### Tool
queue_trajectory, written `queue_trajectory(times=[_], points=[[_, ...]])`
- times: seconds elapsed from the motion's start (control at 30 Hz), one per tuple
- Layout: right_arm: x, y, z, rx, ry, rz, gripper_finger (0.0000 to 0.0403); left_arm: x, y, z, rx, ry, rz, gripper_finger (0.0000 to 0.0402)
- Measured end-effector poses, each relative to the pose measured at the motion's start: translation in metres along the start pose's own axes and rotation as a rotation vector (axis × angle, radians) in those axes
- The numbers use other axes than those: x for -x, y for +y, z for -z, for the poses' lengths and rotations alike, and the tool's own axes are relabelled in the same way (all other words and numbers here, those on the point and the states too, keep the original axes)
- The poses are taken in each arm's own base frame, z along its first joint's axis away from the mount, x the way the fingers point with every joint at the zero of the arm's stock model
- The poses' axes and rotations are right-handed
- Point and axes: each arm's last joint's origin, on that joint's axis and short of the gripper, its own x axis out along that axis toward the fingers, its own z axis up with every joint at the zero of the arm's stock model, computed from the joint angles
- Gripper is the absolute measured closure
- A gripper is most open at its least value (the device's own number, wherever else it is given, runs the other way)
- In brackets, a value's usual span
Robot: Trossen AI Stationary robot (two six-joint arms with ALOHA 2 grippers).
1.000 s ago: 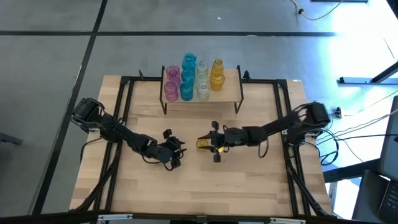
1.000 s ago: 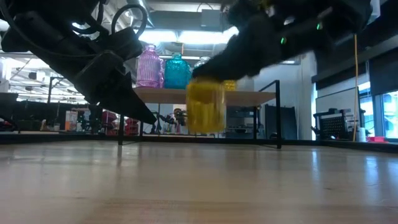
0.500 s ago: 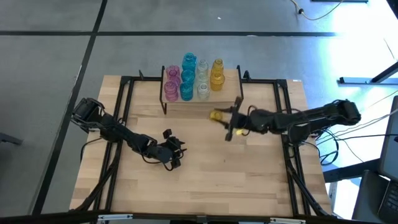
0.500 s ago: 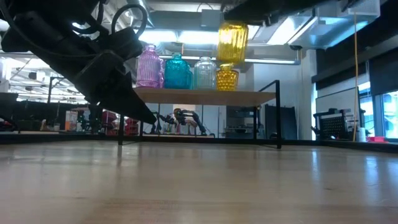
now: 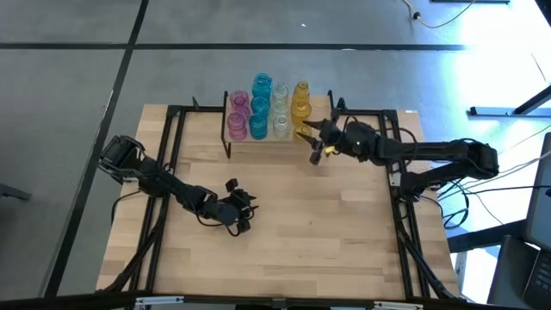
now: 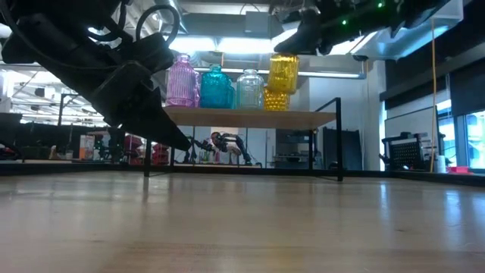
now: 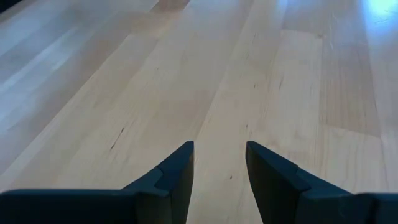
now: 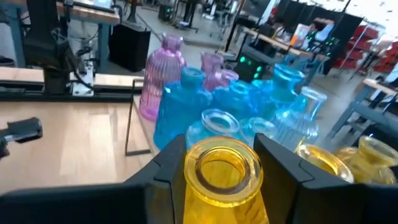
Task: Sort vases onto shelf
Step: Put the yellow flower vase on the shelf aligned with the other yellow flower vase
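The shelf (image 5: 320, 110) stands at the table's far middle and bears pink (image 5: 237, 116), blue (image 5: 260, 102), clear (image 5: 281, 110) and yellow (image 5: 300, 99) vases in rows. My right gripper (image 5: 312, 140) is shut on another yellow vase (image 8: 224, 177) at the shelf's near right corner. In the low view this vase (image 6: 283, 73) hangs above the shelf board (image 6: 250, 117). My left gripper (image 7: 219, 163) rests low over the table's near left middle, open, with nothing between its fingers. My right gripper pinches the yellow vase between its two fingers (image 8: 163, 171), one on each side of its upper body just under the rim (image 8: 194, 177). The fingers reach in about level from the table's right side. The vase stands upright, mouth up, lifted clear of table and shelf.
Black frame rails (image 5: 172, 155) run along the table's left, right and far sides. The shelf's thin black legs (image 6: 339, 140) stand on the table. The right part of the shelf board (image 5: 322, 120) is bare, and bare wood (image 5: 293, 241) lies near the front.
My right gripper has carried the yellow vase up from just over the table's middle and toward the far edge, to the shelf's near right corner. It has tipped from slanting down to about level. The vase has stayed between its fingers.
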Motion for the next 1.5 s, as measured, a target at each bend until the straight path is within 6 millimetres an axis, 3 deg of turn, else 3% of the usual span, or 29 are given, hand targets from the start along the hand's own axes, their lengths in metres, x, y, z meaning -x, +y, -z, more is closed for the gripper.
queue_trajectory(times=[0.2,0.47,1.5], points=[[-0.010,-0.011,0.009,-0.006,0.021,0.001,0.0268,0.000,0.000,0.000,-0.001,0.000,0.000,0.0262],[-0.018,-0.010,0.016,0.007,0.031,-0.004,0.0268,0.000,0.000,0.000,-0.001,0.000,-0.001,0.0262],[-0.018,-0.011,0.017,0.063,0.055,0.053,0.0267,0.000,0.000,0.000,-0.001,0.000,-0.001,0.0262]])
